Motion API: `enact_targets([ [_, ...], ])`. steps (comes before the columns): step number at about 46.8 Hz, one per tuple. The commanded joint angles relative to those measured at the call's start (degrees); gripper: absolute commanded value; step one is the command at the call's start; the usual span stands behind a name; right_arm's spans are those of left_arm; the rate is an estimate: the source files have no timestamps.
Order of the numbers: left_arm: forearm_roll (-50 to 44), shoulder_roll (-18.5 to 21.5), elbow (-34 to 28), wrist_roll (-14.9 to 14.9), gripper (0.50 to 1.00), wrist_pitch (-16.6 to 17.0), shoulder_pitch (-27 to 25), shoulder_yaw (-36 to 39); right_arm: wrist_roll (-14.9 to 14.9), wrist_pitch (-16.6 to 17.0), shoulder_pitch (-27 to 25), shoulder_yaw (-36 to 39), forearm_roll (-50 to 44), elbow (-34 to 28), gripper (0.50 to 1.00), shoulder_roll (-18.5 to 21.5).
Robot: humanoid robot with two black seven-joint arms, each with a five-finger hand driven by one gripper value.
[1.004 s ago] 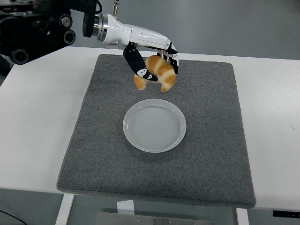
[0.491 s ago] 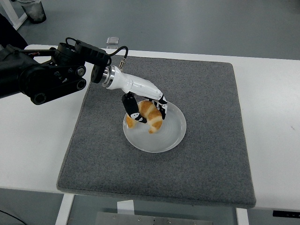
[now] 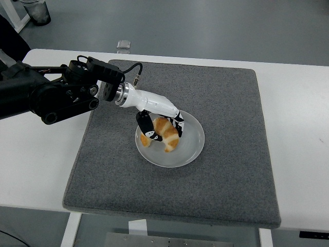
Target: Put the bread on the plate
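A: Report the position of the left hand (image 3: 160, 125).

B: The left arm enters from the left edge and reaches across the grey mat (image 3: 226, 170) at a downward slant. Black joint housings sit over the mat's left border; a white forearm shell continues to the hand, which is over the left half of the plate (image 3: 191, 149).

A: Finger condition?

B: Curled around the bread (image 3: 165, 135). The thumb wraps the near-left side and the other fingers (image 3: 179, 125) cover the far-right side. The hand is gripping the bread.

A: Bread location?

B: Inside the plate's rim, on the left and centre of the dish. It is a golden croissant, curved, with its lower tip pointing toward the near edge. Whether its underside touches the plate surface cannot be determined from this view.

A: Plate contents otherwise?

B: Only the bread. The right half of the white dish is bare.

A: Surroundings?

B: The plate sits near the centre of the mat. The mat lies on the white table (image 3: 298, 128). A small clear object (image 3: 123, 45) is at the table's far edge, well apart from the plate. A dark bin (image 3: 37, 11) stands on the floor at upper left.
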Motion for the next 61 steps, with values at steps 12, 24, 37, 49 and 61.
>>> enact_targets([
  [12,-1.1,-1.0,0.9,0.1,0.638,2.5,0.6,-0.2,0.0,0.0,0.0,0.0,0.1,0.1,0.952,0.0],
  [24,-2.9,-1.0,1.2,0.1,0.966,2.5,1.2,-0.8,0.0,0.0,0.0,0.1,0.1,0.0,0.952,0.0],
  [37,-9.9,-0.9,1.2,0.0,0.992,2.5,1.0,-2.5,0.1,0.0,0.0,0.1,0.1,0.0,0.952,0.0],
  [49,-27.1,-0.1,5.7,0.1,1.0,1.5,0.8,-11.1,0.0,0.0,0.0,0.0,0.0,0.0,0.952,0.0],
  [61,-63.6,0.0,17.2,0.9,1.0,-1.6,1.5,-13.5,0.0,0.0,0.0,-0.1,0.1,0.1,0.952,0.0],
])
